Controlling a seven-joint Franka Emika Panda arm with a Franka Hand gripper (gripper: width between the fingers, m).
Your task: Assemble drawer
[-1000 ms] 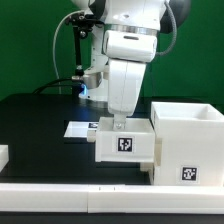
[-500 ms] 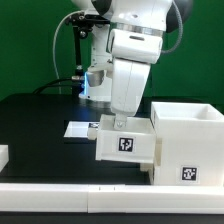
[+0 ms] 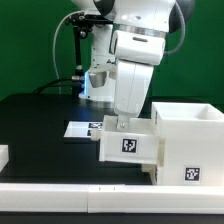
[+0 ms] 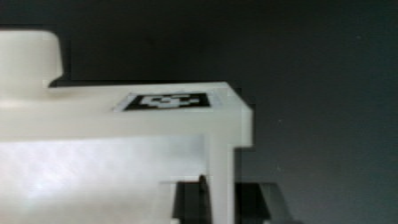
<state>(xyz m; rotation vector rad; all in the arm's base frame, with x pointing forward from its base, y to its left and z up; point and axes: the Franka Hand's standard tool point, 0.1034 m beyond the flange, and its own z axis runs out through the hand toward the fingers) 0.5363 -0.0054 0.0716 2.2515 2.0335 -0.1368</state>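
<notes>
Tray: small white drawer part with a tag, directly under the gripper, pressed beside the housing, apparently being fed toward it.
Gripper: fingers clamped on the tray's thin wall, the wrist view shows.
Exterior view only: marker board behind the gripper.

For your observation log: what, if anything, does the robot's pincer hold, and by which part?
The pincer is shut on a small white tray of the drawer, gripping the top edge of one thin wall, beside the large housing.
</notes>
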